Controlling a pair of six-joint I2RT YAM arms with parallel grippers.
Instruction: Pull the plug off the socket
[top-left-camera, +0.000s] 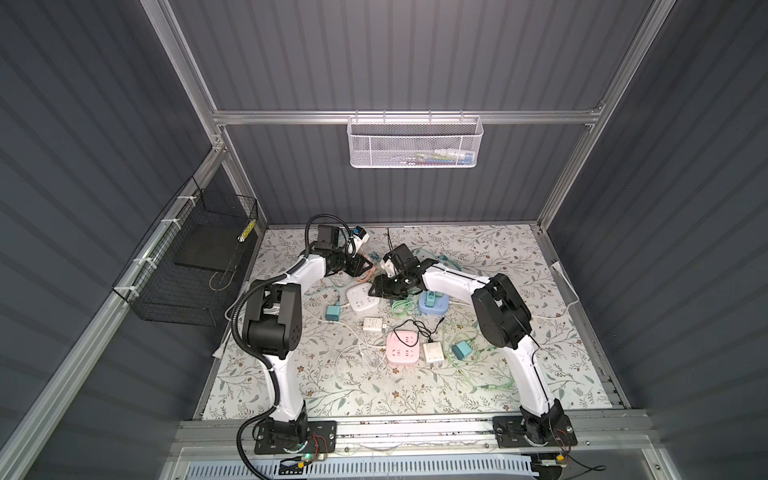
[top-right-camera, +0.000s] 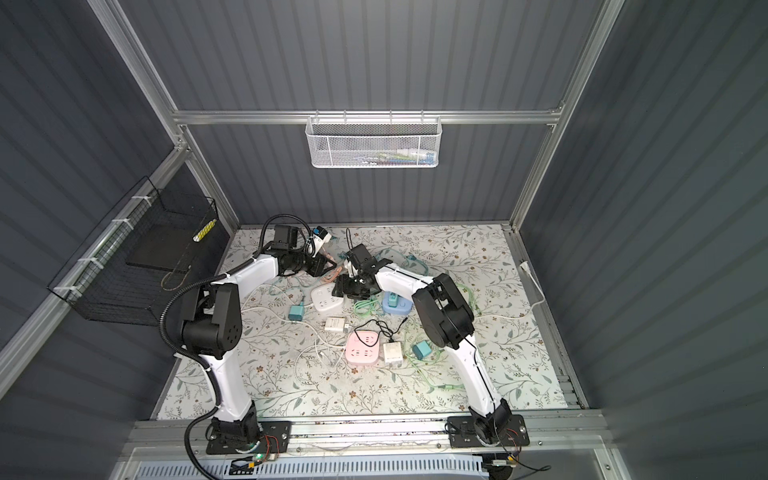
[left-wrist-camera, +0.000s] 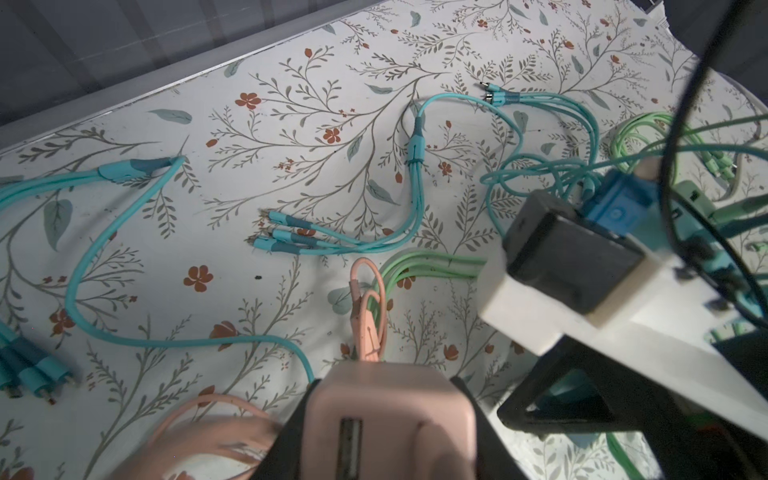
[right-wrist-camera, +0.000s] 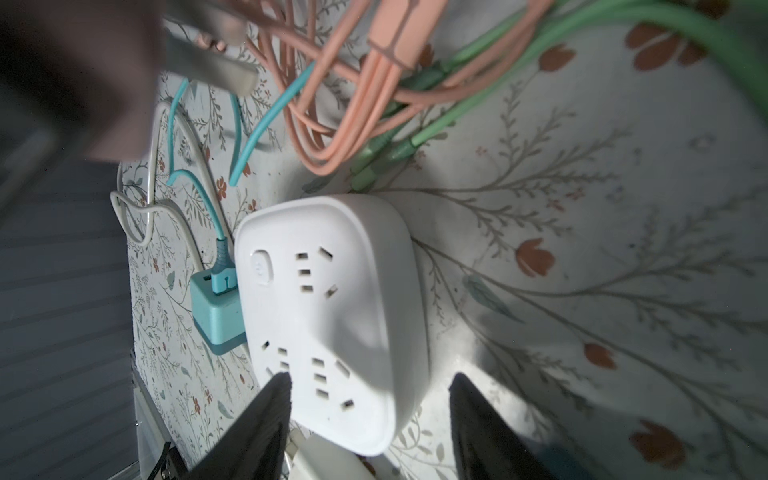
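Top views, three sockets (top-left-camera: 363, 300) (top-left-camera: 434, 307) (top-left-camera: 402, 348), wrist views, left pincer (left-wrist-camera: 386, 399) clamping one pink plug (left-wrist-camera: 390, 436), right pincer (right-wrist-camera: 370, 378) spread, empty

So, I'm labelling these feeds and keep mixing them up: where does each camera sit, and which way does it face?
Both top views: high over the front edge, looking down and back across the table; both arms show whole.
Left wrist: on the left arm, looking past the left gripper, shut on the pink plug; the right arm intrudes.
Right wrist: on the right arm, looking down past the open right gripper at the white socket.
Shared: both wrist views show the pink cable.
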